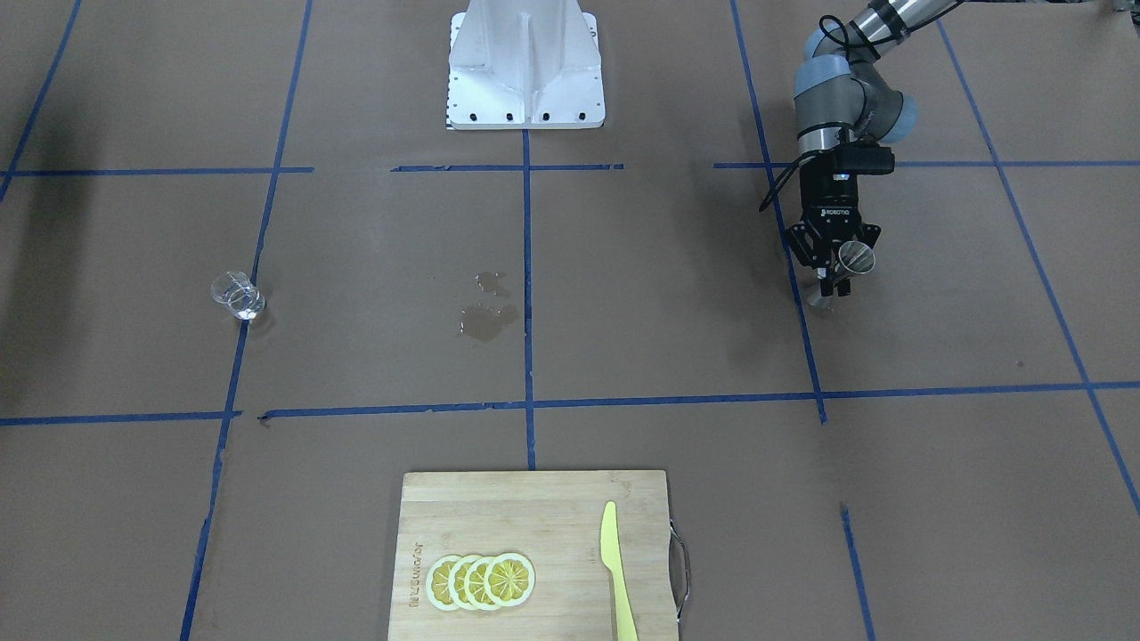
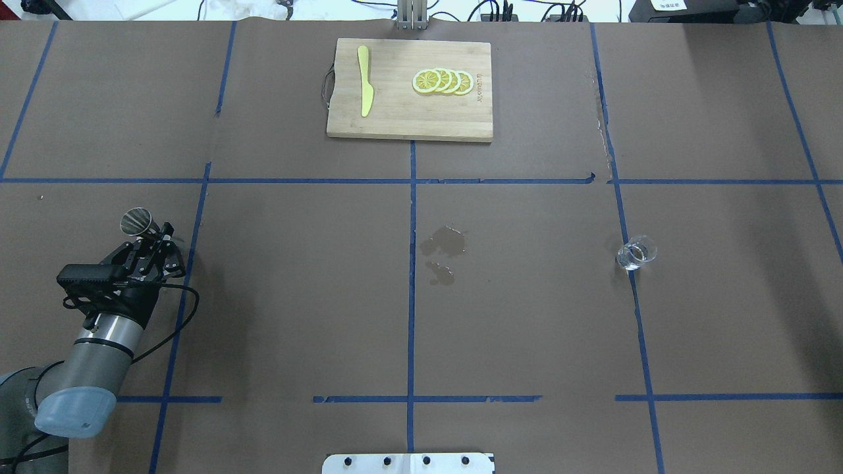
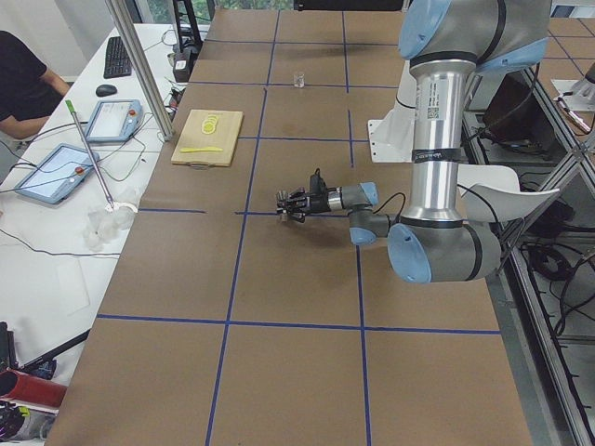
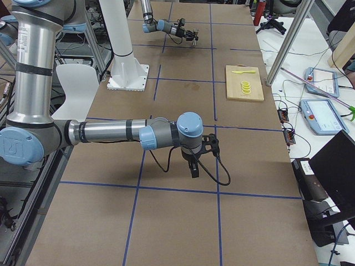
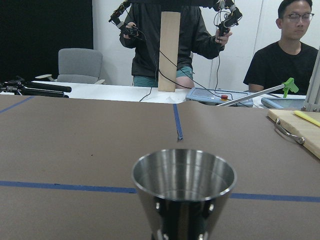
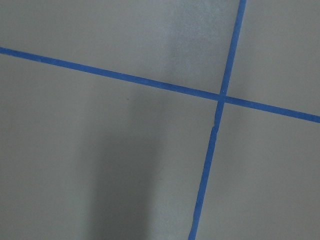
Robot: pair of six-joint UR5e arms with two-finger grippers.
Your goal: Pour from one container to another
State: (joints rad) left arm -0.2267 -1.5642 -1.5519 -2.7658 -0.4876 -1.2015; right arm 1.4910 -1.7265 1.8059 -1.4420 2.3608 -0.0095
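The jigger (image 1: 857,256) is a small steel hourglass cup, held at its waist by my left gripper (image 1: 837,281), which is shut on it. From overhead, the jigger (image 2: 137,222) sits at the tip of the left gripper (image 2: 157,236) on the table's left side. Its open top (image 5: 184,175) shows at the bottom centre of the left wrist view. The clear glass cup (image 1: 238,296) stands alone on a blue tape line, far across the table (image 2: 637,253). My right gripper (image 4: 194,168) shows only in the exterior right view, pointing down; it is open.
A wooden cutting board (image 2: 395,118) with lemon slices (image 2: 442,81) and a yellow knife (image 2: 364,79) lies at the far middle. A wet spill (image 2: 444,245) marks the table centre. The robot base (image 1: 525,67) stands at the near edge. People stand beyond the table's end.
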